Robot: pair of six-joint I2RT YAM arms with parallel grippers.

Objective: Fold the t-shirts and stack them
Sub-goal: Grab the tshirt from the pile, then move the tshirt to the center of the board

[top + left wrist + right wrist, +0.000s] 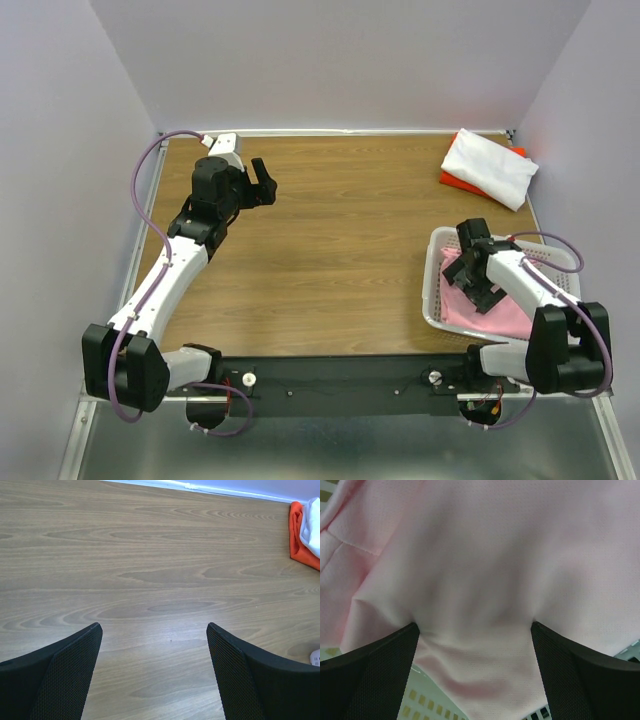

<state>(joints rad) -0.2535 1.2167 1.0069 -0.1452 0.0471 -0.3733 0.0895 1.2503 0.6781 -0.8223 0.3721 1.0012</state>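
The light pink t-shirt (pixel 500 312) lies bunched in the white perforated basket (pixel 433 282) at the right. My right gripper (pixel 484 290) points down into it; in the right wrist view its jaws stand open, fingertips (pixel 395 650) pressed into the pink t-shirt (pixel 485 570), with cloth spanning the gap and not pinched. The white t-shirt (pixel 490 166) lies folded on the orange-red t-shirt (pixel 449 179) at the far right corner. My left gripper (pixel 267 184) hovers open over bare wood at the far left, holding nothing. Its wrist view shows the orange-red t-shirt (pixel 300 535) and a sliver of the white t-shirt (pixel 315 522).
The wooden table (pixel 330 240) is walled by lilac panels at the back and both sides. The basket's perforated wall (pixel 427 702) shows under the pink cloth. A black rail (pixel 340 378) with both arm bases runs along the near edge.
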